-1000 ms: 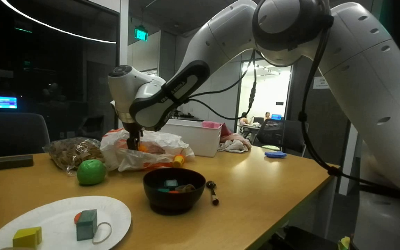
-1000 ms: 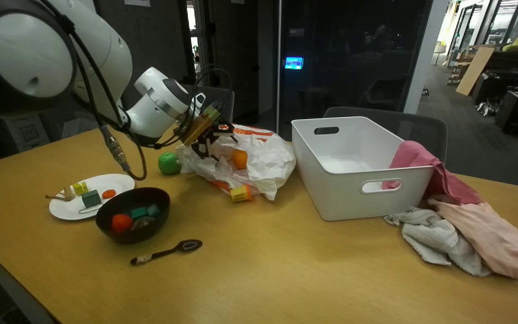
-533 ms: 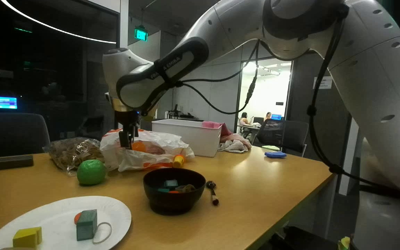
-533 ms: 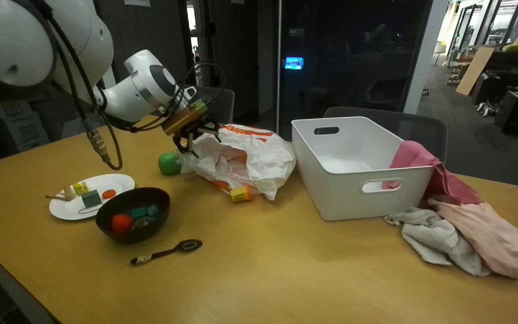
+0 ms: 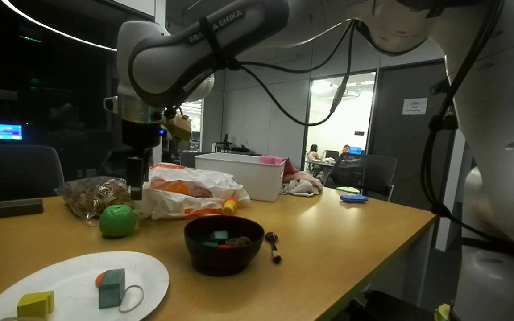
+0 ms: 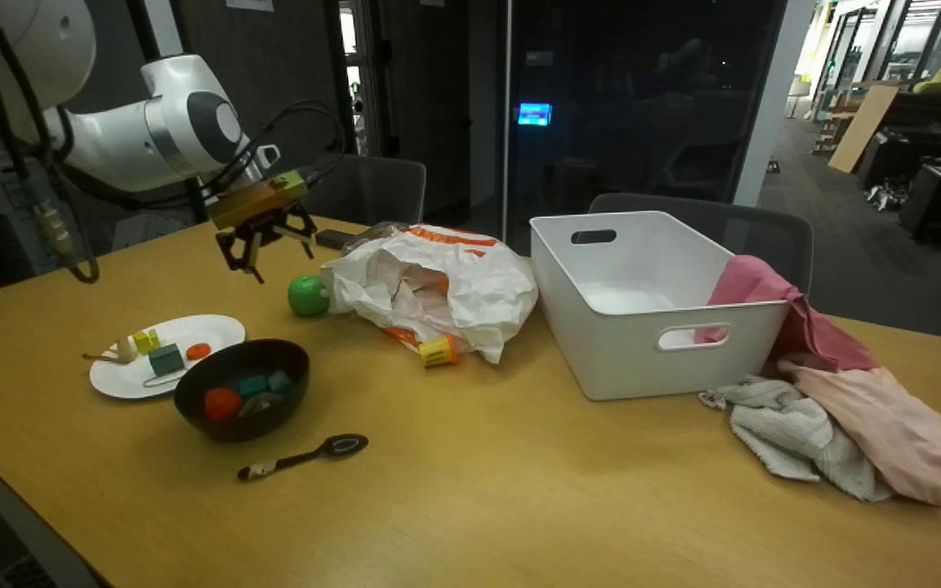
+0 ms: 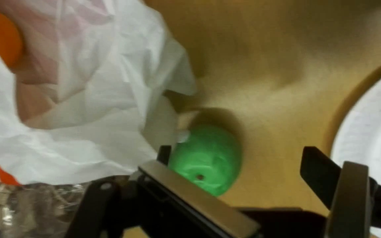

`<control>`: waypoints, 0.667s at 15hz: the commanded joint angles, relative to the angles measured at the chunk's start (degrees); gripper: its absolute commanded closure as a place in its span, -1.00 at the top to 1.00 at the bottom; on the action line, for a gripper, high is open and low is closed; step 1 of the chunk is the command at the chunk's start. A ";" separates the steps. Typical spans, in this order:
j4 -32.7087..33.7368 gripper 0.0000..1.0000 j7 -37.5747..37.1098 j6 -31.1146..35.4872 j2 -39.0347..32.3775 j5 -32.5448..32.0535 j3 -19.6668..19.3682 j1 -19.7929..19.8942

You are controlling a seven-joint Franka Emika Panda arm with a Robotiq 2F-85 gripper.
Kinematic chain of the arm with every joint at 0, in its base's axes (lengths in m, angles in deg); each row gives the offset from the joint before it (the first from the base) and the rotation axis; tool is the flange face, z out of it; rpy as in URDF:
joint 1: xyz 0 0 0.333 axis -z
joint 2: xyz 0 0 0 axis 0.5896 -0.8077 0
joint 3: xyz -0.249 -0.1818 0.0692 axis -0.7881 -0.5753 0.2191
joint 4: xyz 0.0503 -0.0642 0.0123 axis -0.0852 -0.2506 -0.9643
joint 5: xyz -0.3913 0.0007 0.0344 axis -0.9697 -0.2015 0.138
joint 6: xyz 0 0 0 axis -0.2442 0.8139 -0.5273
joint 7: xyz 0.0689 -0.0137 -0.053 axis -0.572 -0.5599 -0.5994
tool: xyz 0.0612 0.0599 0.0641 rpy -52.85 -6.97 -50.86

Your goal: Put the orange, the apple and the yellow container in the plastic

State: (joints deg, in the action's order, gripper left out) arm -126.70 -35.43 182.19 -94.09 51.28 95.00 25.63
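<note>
A crumpled white plastic bag with orange print shows thin film, sharp creases and a gaping mouth. A smooth, round orange lies inside it. A glossy, rounded green apple rests just beside the bag on a tan, wood-grained tabletop. A yellow cylindrical container with an orange end lies on its side at the bag's edge; I cannot tell whether film extends beneath it. My wrist view crops the orange, and one finger covers part of the apple. A clear, shiny plastic pouch of brown pieces shows indistinct contents. My gripper hangs above the tabletop near the apple, jaws released and spread wide.
</note>
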 commanded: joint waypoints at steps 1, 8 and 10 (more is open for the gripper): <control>-4.84 1.00 10.71 1.70 2.15 8.29 2.37 1.04; -3.12 1.00 14.84 6.35 -1.74 -1.10 0.98 -2.35; -1.39 1.00 14.49 6.44 -3.59 -5.52 0.05 -3.03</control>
State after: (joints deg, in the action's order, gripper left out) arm -130.90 -21.85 187.45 -95.34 50.84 96.87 24.23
